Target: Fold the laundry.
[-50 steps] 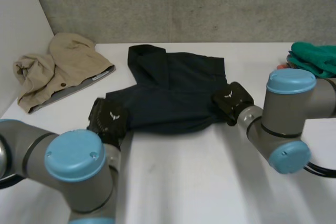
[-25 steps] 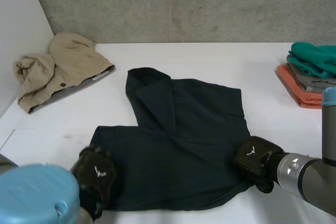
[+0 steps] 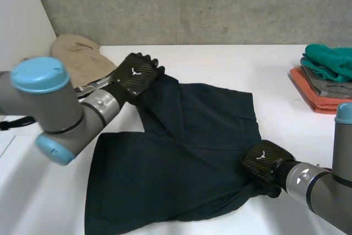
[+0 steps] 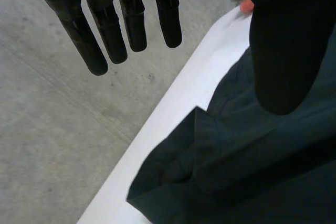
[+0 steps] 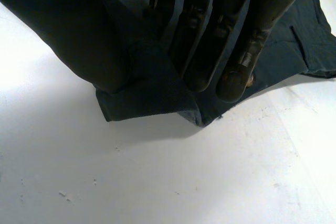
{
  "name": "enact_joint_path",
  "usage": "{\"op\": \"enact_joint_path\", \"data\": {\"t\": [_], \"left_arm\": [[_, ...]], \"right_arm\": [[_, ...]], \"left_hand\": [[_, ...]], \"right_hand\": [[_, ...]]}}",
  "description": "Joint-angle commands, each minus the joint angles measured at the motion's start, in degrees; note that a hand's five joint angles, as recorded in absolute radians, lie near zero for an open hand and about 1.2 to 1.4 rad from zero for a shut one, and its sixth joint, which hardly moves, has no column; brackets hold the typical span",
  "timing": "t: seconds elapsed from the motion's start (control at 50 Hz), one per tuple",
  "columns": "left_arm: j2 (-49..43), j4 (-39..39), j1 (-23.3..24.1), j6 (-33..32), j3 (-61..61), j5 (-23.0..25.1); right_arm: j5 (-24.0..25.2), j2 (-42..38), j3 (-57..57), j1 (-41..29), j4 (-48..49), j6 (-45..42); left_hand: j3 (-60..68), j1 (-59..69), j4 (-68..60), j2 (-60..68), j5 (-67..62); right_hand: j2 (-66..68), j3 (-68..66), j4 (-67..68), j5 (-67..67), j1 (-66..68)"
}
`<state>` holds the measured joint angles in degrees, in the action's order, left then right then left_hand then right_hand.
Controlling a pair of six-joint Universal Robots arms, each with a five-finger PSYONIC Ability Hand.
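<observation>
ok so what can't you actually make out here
Beige garment: head view, its near part sits behind the left arm.
Folded stack: head view, cut off by the picture's edge.
Dark garment under the right hand: head and right wrist views, the hand covers the cloth, so its hold is unclear.

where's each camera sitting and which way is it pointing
Head view: behind and between the arms, looking down at the white table; left hand over the dark garment's far corner, right hand at its near corner.
Left wrist view: left wrist, looking past its open hand at that far corner.
Right wrist view: right wrist, looking along its hand pinching the near corner.
All share the garment.
</observation>
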<state>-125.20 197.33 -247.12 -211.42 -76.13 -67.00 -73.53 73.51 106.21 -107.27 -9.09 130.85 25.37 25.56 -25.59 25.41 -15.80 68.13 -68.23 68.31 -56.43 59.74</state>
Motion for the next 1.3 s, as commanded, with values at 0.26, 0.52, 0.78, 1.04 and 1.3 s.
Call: {"op": "enact_joint_path", "data": {"t": [0.26,0.52,0.78,1.04,1.3], "left_arm": [[-21.4,-4.0,-0.3,-8.3,19.4,2.0],[-17.3,0.9,-0.1,-8.6,16.0,-4.8],[-4.2,4.4,-1.0,-11.9,-3.0,-10.5],[1.2,4.0,-1.4,-21.8,-13.9,-26.1],[0.4,4.2,0.5,-20.9,-13.6,-28.3]], "right_arm": [[0.0,-0.7,1.8,0.0,3.1,1.4],[0.0,-0.9,3.1,0.1,4.0,2.2],[0.0,-0.9,3.4,0.0,4.0,2.3],[0.0,-0.9,4.1,-0.3,4.0,2.4],[0.0,-0.9,4.9,-0.5,4.2,2.4]], "left_hand": [[15.6,15.4,-15.4,15.5,-15.1],[54.6,54.4,-54.4,54.6,-54.2],[54.6,54.4,-54.4,54.6,-54.2],[54.6,54.4,-54.4,54.6,-54.2],[12.1,11.9,-11.9,12.0,-11.6]], "right_hand": [[11.9,-11.8,11.7,-13.6,20.3],[11.9,-11.8,11.7,-13.6,20.3],[11.9,-11.8,11.7,-13.6,20.3],[11.9,-11.8,11.7,-13.6,20.3],[11.9,-11.8,11.7,-13.6,20.3]]}}
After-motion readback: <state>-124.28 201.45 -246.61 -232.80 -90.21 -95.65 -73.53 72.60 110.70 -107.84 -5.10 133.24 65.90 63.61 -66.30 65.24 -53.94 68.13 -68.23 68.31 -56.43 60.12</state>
